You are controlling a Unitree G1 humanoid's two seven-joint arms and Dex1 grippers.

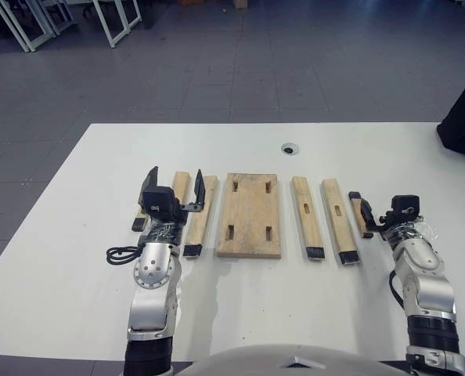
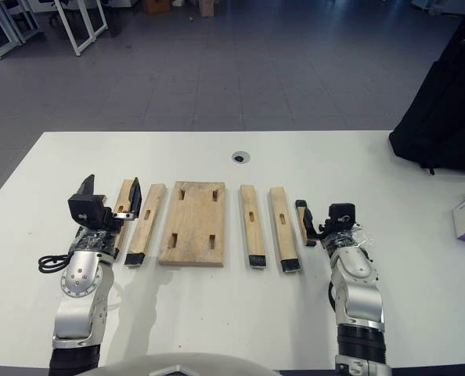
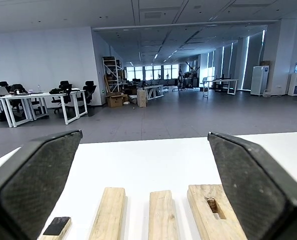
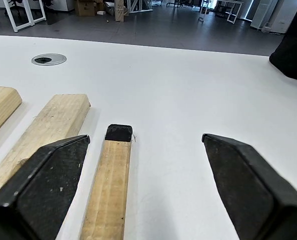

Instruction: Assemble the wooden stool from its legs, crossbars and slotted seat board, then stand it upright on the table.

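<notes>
Grey office floor stretches beyond the white table (image 1: pixel 76 258) that carries every part. The slotted seat board (image 1: pixel 248 215) lies flat at centre. The two left legs (image 1: pixel 200 218) lie just left of it and the two right legs (image 1: pixel 305 218) just right, all running near to far with black caps at their near ends. My left hand (image 1: pixel 175 185) hovers released above the left legs, fingers spread wide. My right hand (image 4: pixel 144 140) is also released, one finger on either side of a short crossbar (image 4: pixel 108 190) at the right end of the row. A second short piece (image 3: pixel 56 226) lies left of the left legs.

Handling, as judged: the parts are stiff, light, dry wood, unlikely to slip or break. Grip a leg across its narrow width near mid-length, clear of the slot. Neighbouring legs lie close together, leaving little finger room. A cable loop (image 1: pixel 119 253) by my left wrist could snag. A grommet (image 1: pixel 290 147) sits farther back, outside the work area.
</notes>
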